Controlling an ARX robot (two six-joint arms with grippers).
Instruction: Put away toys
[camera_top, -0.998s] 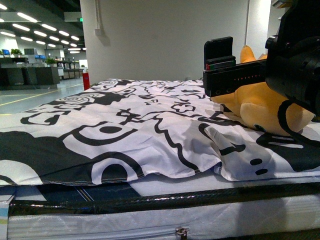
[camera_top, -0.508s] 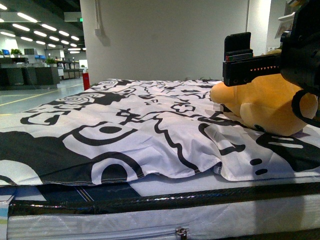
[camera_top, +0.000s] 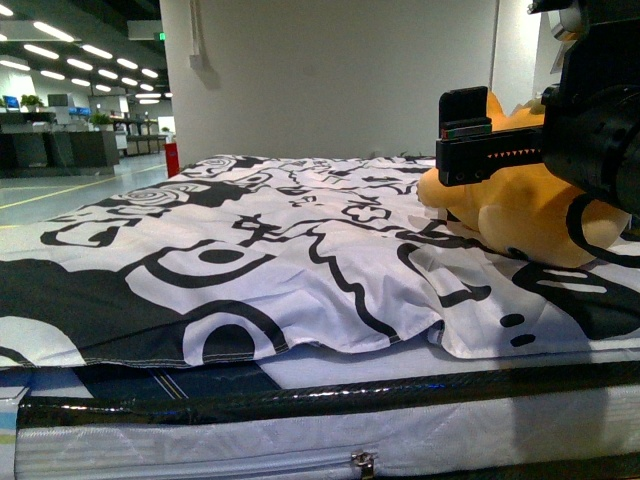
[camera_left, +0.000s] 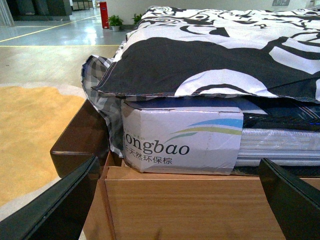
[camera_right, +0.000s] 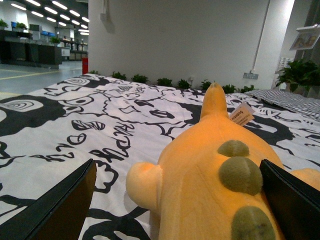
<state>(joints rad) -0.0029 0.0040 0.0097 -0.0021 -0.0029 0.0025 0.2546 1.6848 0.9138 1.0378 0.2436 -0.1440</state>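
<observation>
The orange-yellow plush toy (camera_top: 520, 215) lies on the black-and-white quilt (camera_top: 250, 260) at the right of the bed. In the right wrist view the plush toy (camera_right: 200, 185) fills the space between the jaws, showing olive spots and a pointed fin. My right gripper (camera_right: 177, 200) is open, its fingers either side of the toy, not touching it; in the front view it (camera_top: 475, 140) hangs over the toy's near side. My left gripper (camera_left: 182, 200) is open and empty, low in front of the bed's corner, out of the front view.
The left wrist view shows a wooden bed frame (camera_left: 185, 200), a mattress box corner (camera_left: 180, 140) lettered "ongbao", and a dark wooden piece (camera_left: 80, 140) beside it. A white wall (camera_top: 330, 70) stands behind the bed. An open hall floor (camera_top: 60, 190) lies to the left.
My right gripper swung right and up, then came back a little left and lower over the plush toy. The toy has stayed in place.
</observation>
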